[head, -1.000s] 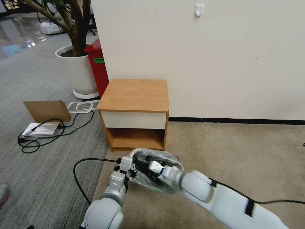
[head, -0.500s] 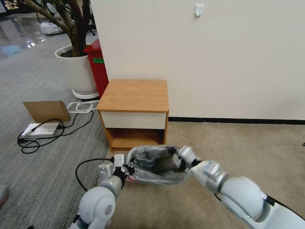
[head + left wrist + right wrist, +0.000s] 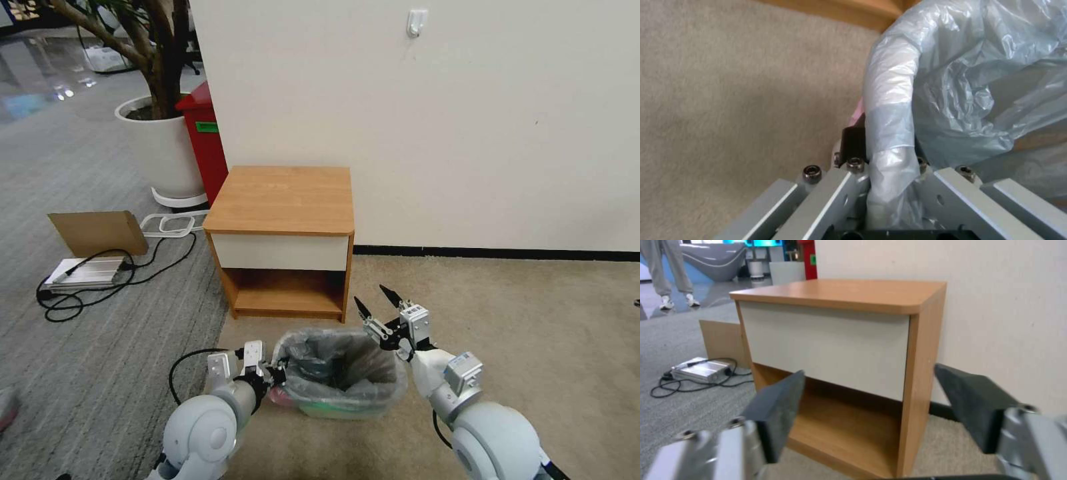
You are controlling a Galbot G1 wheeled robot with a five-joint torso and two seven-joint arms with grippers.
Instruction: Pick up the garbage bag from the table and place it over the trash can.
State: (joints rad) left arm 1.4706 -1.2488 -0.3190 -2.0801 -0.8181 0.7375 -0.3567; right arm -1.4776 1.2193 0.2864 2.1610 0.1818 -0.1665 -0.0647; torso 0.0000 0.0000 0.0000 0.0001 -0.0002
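Left fingers: clamped on the rolled rim of the trash can (image 3: 347, 400) with the garbage bag (image 3: 347, 363) film between them; in the left wrist view one dark pad (image 3: 853, 143) sits outside the bag-wrapped rim.
Left gripper (image 3: 275, 375): low, at the can's left edge, level with the rim; forearm runs back toward the robot.
Right fingers: spread wide, nothing between them; in the right wrist view both dark pads (image 3: 782, 410) frame the table front.
Right gripper (image 3: 377, 303): raised above and just beyond the can's right rear corner, tips pointing up toward the table, clear of the bag.
Garbage bag: draped over the can, grey film lining the inside and folded out over the rim; pinkish edge shows at the left side beside the left gripper.
Trash can: on the beige carpet (image 3: 533, 320), upright, just in front of the table's lower shelf, not touching it.
Table (image 3: 283, 200): against the white wall (image 3: 433, 120), top bare.
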